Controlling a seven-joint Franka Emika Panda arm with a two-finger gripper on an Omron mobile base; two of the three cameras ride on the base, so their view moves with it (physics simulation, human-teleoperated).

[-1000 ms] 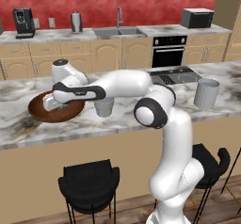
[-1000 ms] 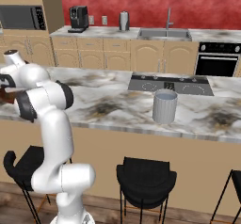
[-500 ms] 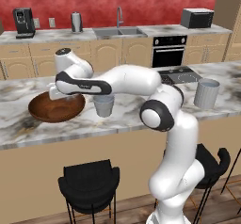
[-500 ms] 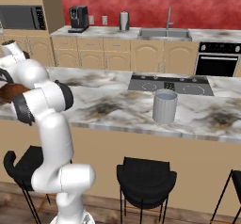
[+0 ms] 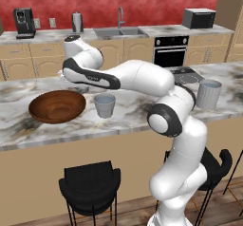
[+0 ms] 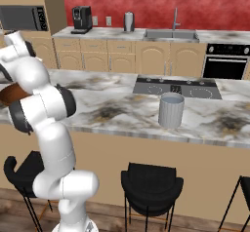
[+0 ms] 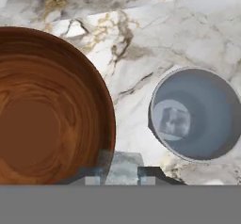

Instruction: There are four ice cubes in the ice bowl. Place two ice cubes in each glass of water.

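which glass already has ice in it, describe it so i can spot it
On the marble island counter, find the wide brown wooden bowl. The short grey-blue tumbler stands right beside it. The other tumbler is taller and stands far off, near the cooktop.

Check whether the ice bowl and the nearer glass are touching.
Apart. The hand view shows a strip of marble counter between the ice bowl rim and the glass.

My ice bowl [image 7: 42, 110] is dark reddish-brown wood with swirling lighter grain. Beside it, the near glass [image 7: 197, 112] is translucent grey-blue — a pale blue-white ice cube [image 7: 174, 120] shows inside. Another pale, translucent cube [image 7: 123, 164] sits between my dark finger tips [image 7: 153, 173]. The counter [image 7: 155, 35] is white marble, veined grey and gold. The second tumbler [image 5: 209, 93] is grey-blue — the wall [image 5: 61, 2] behind is red.
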